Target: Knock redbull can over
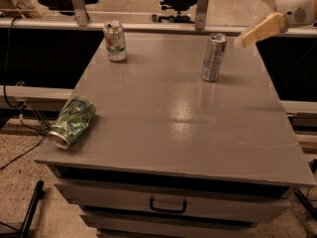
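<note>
The redbull can (214, 57) is seen standing upright on the table (173, 133), in the table's far right part, a little in from its back edge. Its long axis is vertical, and bare table top is left all round its base. Just beside it, above the table's far right edge, the gripper (247, 35) is held in the air. Its pale tip is aimed down towards the can's upper rim and is near it, but no contact is shown. The gripper is open, and nothing is seen to be grasped in it.

From the gripper the can lies towards the table's left side and slightly lower. A sideways push across the table against the can's upper half is therefore judged to be what is called for. A tall, narrow can would be expected to tip readily when struck high.

At the table's far left corner a white-and-green can (115, 41) is standing. At the table's near left edge a dented green can (72, 122) is lying on its side. Both are well apart from the likely path.
</note>
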You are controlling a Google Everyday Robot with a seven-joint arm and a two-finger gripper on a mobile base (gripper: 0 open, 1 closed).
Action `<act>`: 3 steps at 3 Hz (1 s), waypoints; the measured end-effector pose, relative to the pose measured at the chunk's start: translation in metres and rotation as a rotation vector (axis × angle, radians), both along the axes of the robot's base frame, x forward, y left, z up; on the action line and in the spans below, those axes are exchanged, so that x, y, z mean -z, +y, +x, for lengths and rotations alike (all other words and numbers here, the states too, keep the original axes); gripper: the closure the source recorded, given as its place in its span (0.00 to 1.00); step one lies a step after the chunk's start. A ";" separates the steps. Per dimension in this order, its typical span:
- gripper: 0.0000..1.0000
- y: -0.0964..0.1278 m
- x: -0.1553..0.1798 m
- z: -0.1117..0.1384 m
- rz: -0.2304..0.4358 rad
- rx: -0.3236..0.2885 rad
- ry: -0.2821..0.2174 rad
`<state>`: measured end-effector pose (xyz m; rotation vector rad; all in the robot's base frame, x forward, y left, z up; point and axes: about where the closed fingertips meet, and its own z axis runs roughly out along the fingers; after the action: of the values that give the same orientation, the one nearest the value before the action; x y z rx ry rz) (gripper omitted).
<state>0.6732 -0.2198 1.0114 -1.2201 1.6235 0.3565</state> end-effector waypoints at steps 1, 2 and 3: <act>0.00 0.035 0.008 0.028 0.259 -0.093 -0.025; 0.00 0.046 0.026 0.031 0.364 -0.131 -0.003; 0.00 0.040 0.041 0.026 0.417 -0.135 0.015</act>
<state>0.6995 -0.1798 0.9706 -1.0079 1.3915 0.7503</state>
